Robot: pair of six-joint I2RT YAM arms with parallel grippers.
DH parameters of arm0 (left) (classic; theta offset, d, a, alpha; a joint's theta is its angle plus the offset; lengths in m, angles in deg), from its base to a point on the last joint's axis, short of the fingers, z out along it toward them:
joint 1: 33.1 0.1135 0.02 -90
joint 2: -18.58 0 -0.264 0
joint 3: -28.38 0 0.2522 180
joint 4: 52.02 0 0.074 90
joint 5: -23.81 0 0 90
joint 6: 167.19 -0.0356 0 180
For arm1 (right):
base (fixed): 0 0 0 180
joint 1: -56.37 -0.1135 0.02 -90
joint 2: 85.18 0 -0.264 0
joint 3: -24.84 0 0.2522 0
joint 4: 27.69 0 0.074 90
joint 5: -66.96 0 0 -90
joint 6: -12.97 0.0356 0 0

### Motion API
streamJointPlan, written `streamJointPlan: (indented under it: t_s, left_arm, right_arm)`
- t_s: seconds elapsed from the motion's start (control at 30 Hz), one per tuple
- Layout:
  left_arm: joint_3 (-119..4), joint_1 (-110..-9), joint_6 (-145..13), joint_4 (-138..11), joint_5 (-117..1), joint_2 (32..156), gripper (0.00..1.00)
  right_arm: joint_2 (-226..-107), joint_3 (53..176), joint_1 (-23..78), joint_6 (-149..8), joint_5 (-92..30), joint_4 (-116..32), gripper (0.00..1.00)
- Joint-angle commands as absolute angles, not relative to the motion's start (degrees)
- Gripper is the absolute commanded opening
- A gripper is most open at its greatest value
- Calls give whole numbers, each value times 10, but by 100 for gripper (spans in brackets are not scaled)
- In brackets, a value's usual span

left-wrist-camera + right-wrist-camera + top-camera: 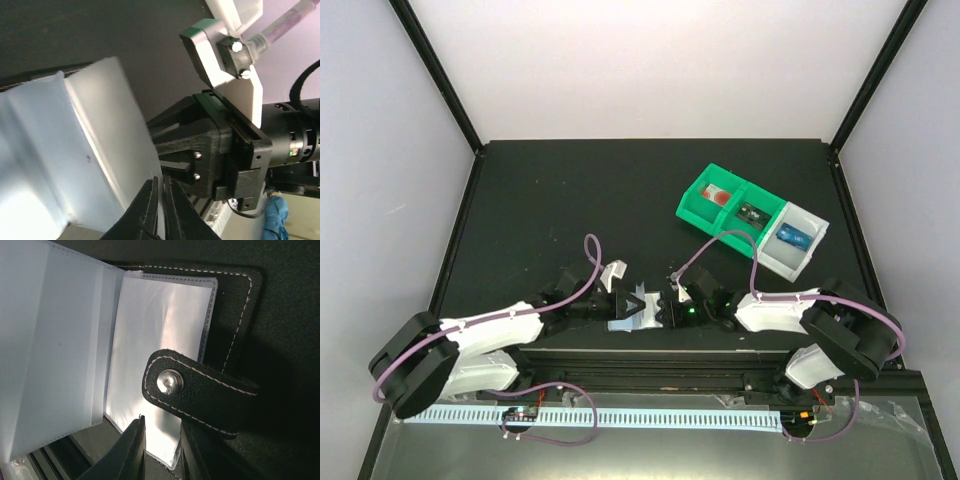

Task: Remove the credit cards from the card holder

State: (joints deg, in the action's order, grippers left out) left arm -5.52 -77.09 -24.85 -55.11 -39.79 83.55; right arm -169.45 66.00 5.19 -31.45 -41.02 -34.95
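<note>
The card holder (632, 318) lies open near the table's front edge, between my two grippers. It has pale translucent sleeves (90, 140) and a black stitched cover with a snap strap (200, 390). My left gripper (620, 303) is shut on the edge of one sleeve page (163, 187). My right gripper (670, 305) is slightly open, with its fingers astride the lower edge of a clear sleeve (160, 340), just below the strap (162, 440). No blue card shows in the sleeves. A bright-blue credit card (793, 238) lies in the tray's white compartment.
A green-and-grey compartment tray (695, 205) stands at the back right. It holds a red-and-white item (720, 195) and a dark green item (752, 212). A black rail (650, 362) runs along the near edge. Black frame posts stand at the back corners.
</note>
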Motion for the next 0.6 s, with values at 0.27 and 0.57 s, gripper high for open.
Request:
streamJointPlan:
  t_s: [0.27,0.57]
  left_arm:
    - [-89,-799,-230,-450,-361,890,19]
    - [-128,-795,-308,-710,-512,755,55]
  right_arm:
    - [-1696,640,51,-317,-375,-337,23]
    - [-1698,644,51,-317,-372,-336,22]
